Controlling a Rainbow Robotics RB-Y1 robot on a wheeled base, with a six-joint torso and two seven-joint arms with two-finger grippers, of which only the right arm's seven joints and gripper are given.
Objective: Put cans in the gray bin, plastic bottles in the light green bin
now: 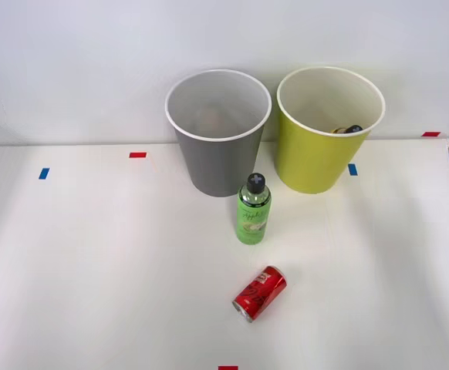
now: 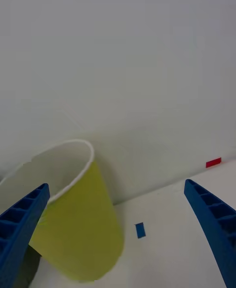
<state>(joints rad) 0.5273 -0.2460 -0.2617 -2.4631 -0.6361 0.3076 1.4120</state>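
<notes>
Gray bin [image 1: 218, 135] stands at the back of the white counter [image 1: 93, 262], lime light green bin [image 1: 325, 139] just beside it with a black-capped bottle [image 1: 348, 129] peeking inside. Green bottle [image 1: 253, 210] stands upright before the gray bin; the red can [image 1: 259, 294] lies nearer. Far right, the gripper [image 2: 118, 239] hangs wide open, empty.
</notes>
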